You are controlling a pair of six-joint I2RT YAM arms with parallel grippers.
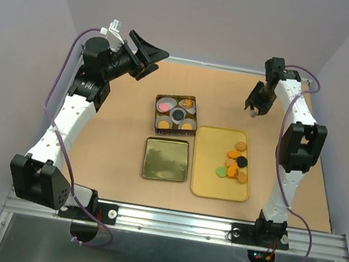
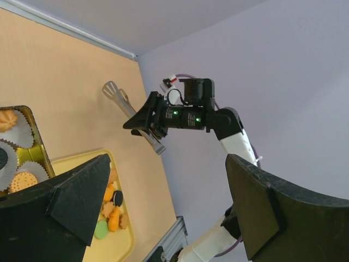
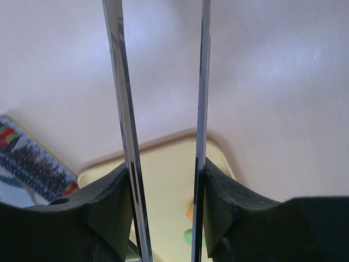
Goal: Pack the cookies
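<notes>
Gripping metal tongs [image 2: 121,99] between half-closed fingers, the right pincer [image 1: 256,104] hangs over the surface [image 1: 123,116], past the far edge of the yellow tray [image 1: 210,176]. The left pincer [image 1: 147,59] is raised at far left, spread wide and empty. A gold lid [image 1: 166,159] lies just left of the tray, with the open tin [image 1: 155,109] behind it. Most cookies [image 1: 236,162] cluster on the tray's right side; a few sit in the tin's paper cups [image 2: 22,126].

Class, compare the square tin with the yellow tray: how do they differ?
The square tin is dark and smaller; the yellow tray is pale and larger. The tin holds cookies in white paper liners; the tray's cookies lie loose near its right side. Both lie flat on the table.
</notes>
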